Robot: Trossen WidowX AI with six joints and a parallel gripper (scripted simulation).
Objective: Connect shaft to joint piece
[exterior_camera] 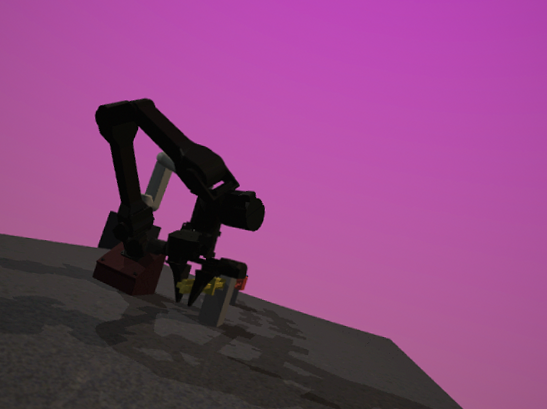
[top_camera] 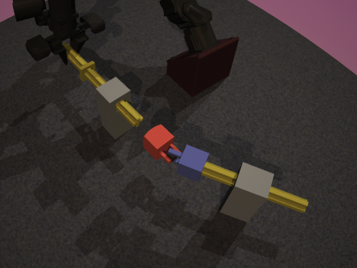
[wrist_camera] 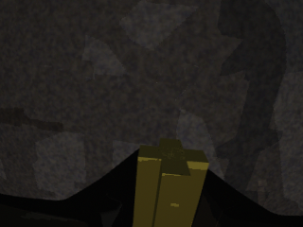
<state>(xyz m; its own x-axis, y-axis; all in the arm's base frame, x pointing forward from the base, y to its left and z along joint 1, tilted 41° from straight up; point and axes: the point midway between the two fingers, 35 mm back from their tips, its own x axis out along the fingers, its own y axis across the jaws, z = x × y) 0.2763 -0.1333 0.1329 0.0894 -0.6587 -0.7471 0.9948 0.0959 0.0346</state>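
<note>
The second shaft [top_camera: 128,113] [exterior_camera: 186,285] [wrist_camera: 176,199], yellow and ribbed with a square collar [top_camera: 87,70], runs through its pale block [top_camera: 114,90] [exterior_camera: 215,303]. My gripper [top_camera: 70,57] [exterior_camera: 184,300] [wrist_camera: 162,157] is shut on this shaft near its rear end, behind the collar. The shaft's front tip stands out of the block, with a gap before the red joint piece [top_camera: 158,137] [exterior_camera: 240,283]. The red piece points roughly toward that tip; its opening is hidden. Its hinge arms meet the blue piece [top_camera: 193,158] on the first shaft [top_camera: 220,173], which passes through the other pale block [top_camera: 254,180].
The dark red robot base [top_camera: 215,65] [exterior_camera: 126,272] stands beyond the shafts, with the arm reaching from it over the second shaft's rear end. Patchy shadows lie on the dark grey table [top_camera: 311,121] [exterior_camera: 32,374].
</note>
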